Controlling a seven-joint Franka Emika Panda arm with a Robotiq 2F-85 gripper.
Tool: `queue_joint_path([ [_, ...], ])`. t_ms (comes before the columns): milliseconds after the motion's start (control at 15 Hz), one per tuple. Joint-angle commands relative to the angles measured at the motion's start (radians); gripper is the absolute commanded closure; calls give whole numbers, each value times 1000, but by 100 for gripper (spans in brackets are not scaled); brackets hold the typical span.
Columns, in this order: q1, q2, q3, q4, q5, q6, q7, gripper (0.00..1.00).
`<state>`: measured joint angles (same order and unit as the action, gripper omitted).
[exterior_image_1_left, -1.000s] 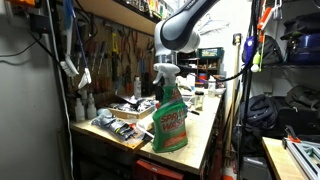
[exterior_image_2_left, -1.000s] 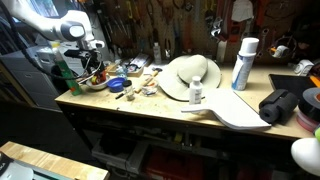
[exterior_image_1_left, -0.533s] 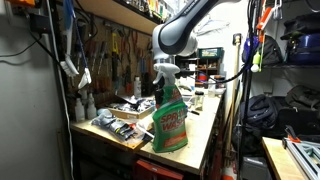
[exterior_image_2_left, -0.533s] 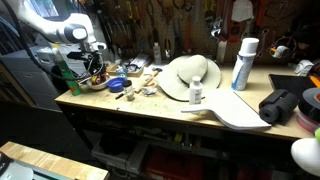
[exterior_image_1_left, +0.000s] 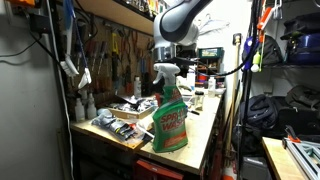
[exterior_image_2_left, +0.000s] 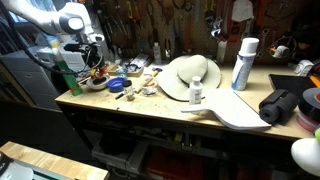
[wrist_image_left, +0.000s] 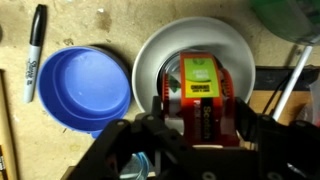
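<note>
The tool is clamped on a red object. In the wrist view its dark fingers lie flat against the object's two long sides. The object has a yellow-green label on its upper face and sits over the middle of a grey bowl. From these pictures I cannot tell whether it rests in the bowl or hangs just above it.

In that view a blue bowl stands just beside the grey bowl, to its left, with the rims close together. Further left of the grey bowl, past the blue one, a black marker lies on the bare surface. A pale stick slants to the right of the grey bowl. Something green shows beyond the grey bowl's upper right rim, but it is too blurred to name.

In an exterior view the tool hangs over the cluttered end of the surface, with the blue bowl just to one side below it. Well away from there, a straw hat lies at the middle of the surface with a small white bottle in front of it. A tall white can stands further along.

In an exterior view a green spray bottle stands in front of the arm and hides the grey bowl.
</note>
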<state>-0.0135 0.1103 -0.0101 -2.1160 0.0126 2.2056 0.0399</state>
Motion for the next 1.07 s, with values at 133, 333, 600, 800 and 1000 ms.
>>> queue_joint_path([
  [133,-34,-118,-39,-9,-52,-74,86,57],
  [333,-57,-82,-60,-4,-94,-73,167,57],
  [600,-71,-27,-83,-3,-116,-71,252,57],
  [800,-75,9,-97,-6,-91,-2,301,57],
  [1000,-74,31,-111,-4,-95,52,344,57],
])
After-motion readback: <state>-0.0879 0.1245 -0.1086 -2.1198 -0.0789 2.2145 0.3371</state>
